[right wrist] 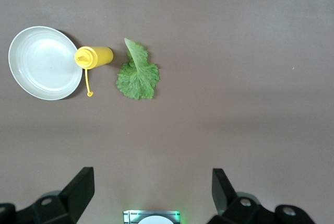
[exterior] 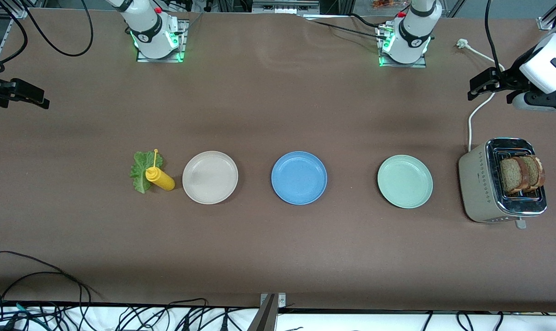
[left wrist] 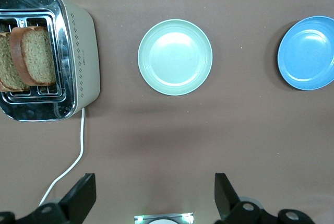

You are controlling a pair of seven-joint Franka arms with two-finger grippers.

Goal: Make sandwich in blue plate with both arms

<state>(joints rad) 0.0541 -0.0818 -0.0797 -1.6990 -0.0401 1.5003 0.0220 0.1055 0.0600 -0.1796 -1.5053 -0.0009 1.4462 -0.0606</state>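
The blue plate lies empty mid-table and also shows in the left wrist view. Two brown bread slices stand in a toaster at the left arm's end; the left wrist view shows the slices too. A green lettuce leaf lies flat at the right arm's end, also in the right wrist view. My left gripper is open and empty over bare table by the toaster's cord. My right gripper is open and empty over bare table at the right arm's end.
A yellow squeeze bottle lies beside the lettuce, a small gap from its edge. A beige-white plate sits between the bottle and the blue plate. A mint-green plate sits between the blue plate and the toaster. The toaster's white cord runs toward the left arm's base.
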